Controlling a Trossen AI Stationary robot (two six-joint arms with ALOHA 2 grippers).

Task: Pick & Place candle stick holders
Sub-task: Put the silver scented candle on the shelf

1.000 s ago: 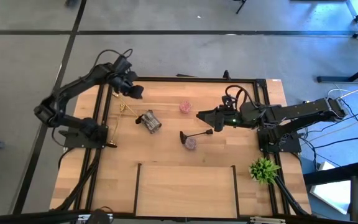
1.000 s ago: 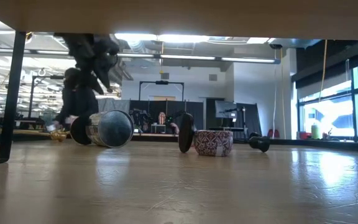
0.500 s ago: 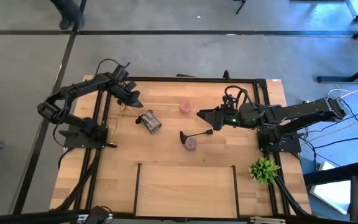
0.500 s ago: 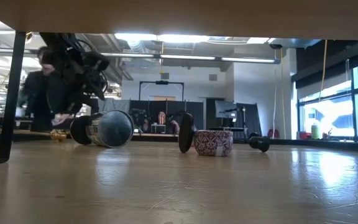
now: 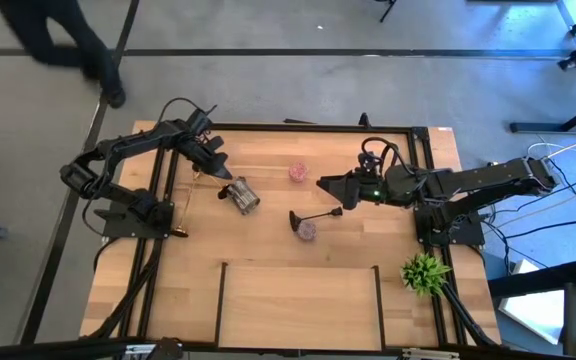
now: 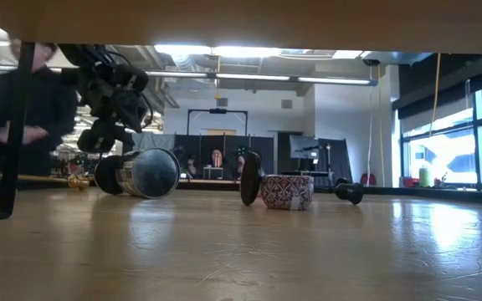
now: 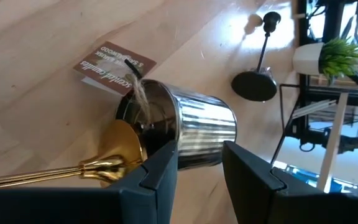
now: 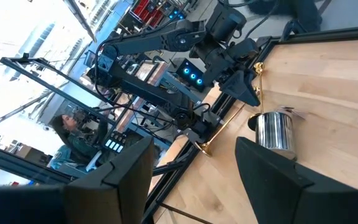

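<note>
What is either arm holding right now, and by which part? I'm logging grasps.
Nothing. The left gripper hovers open above the silver holder; the right gripper waits open, empty.

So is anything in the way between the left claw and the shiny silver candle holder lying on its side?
Nothing visible blocks it. The left gripper hovers open just above the silver holder. A gold holder lies against the silver one's open end, beside the path rather than across it.

high: straight down, far | low: tabletop level, roomward | wrists: close, both see silver holder (image 7: 194, 134)
</note>
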